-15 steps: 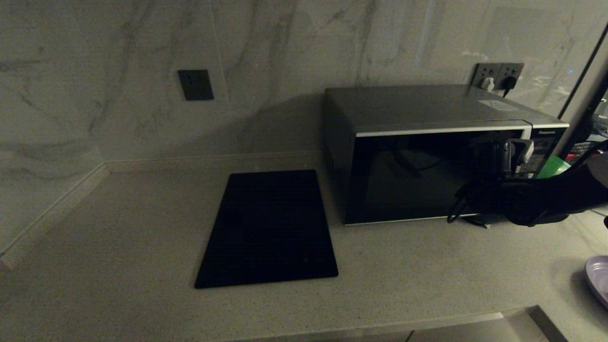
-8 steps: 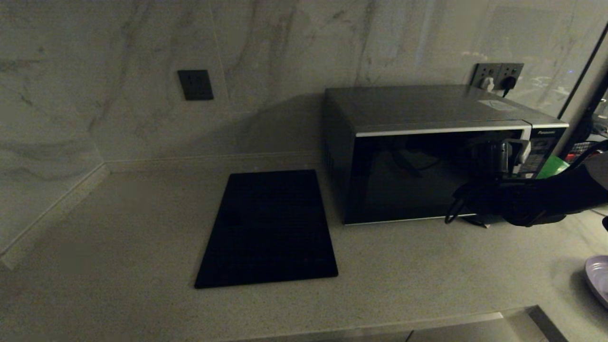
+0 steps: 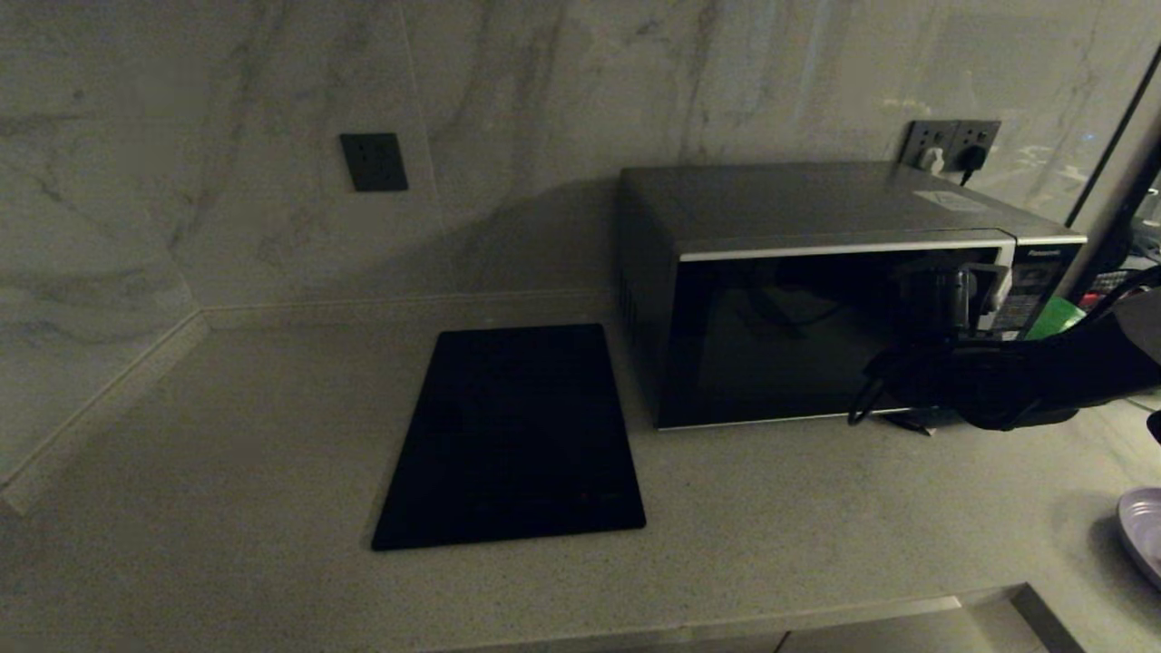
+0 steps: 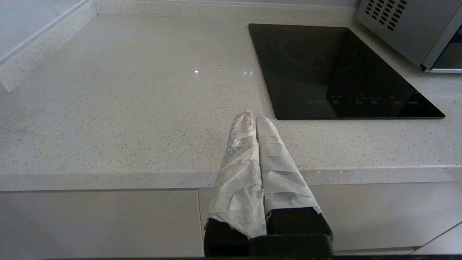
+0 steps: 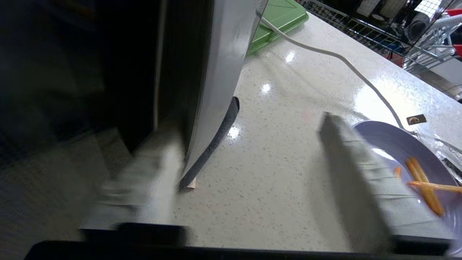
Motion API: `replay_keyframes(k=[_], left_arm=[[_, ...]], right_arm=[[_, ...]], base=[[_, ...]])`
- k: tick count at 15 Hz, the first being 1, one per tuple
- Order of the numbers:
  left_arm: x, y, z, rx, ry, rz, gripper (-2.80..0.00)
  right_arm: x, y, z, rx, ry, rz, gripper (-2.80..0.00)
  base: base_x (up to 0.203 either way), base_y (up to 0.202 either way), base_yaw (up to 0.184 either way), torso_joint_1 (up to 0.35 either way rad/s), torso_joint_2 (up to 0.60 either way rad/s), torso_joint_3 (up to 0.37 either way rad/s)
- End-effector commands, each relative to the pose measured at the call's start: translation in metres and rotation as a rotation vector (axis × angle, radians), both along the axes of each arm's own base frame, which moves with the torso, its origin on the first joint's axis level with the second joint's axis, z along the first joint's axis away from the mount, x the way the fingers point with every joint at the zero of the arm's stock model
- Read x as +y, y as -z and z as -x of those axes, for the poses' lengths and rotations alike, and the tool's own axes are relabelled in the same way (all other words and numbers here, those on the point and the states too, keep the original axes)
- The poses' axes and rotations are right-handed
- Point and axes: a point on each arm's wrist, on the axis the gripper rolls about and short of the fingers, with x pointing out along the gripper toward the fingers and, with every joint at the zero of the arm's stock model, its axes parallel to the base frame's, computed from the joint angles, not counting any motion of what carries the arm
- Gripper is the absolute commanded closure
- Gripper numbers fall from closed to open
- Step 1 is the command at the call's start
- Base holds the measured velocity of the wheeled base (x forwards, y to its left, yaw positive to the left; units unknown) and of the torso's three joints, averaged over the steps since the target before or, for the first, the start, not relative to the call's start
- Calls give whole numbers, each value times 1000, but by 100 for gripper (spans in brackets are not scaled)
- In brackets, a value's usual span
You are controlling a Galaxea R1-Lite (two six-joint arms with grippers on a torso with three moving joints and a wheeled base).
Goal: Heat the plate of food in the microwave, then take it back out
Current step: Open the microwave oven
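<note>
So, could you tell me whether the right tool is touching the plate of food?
Apart. In the head view the right tool is up at the microwave front, while the plate of food sits on the counter well away.

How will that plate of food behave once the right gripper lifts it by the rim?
The plate of food looks rigid and light, so probably easy to lift. Its glossy rim may slip between wrapped fingers. The loose orange sticks could slide if it tilts.

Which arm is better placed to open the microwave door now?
The right. Its open gripper is at the microwave door's right edge; the left gripper hangs shut off the counter's front.
</note>
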Motion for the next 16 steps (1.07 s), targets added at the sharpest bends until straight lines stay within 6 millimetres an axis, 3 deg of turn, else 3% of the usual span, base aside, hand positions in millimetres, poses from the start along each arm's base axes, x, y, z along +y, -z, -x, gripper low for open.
replay_keyframes(k=[1, 16], left_arm=[[0, 0, 0, 1, -1, 1, 0], [0, 0, 0, 1, -1, 1, 0]], right_arm=[[0, 1, 0, -1, 7, 2, 0], [-2, 7, 6, 21, 34, 13, 0]], base=[[0, 0, 0, 0, 0, 0], [0, 0, 0, 0, 0, 0]])
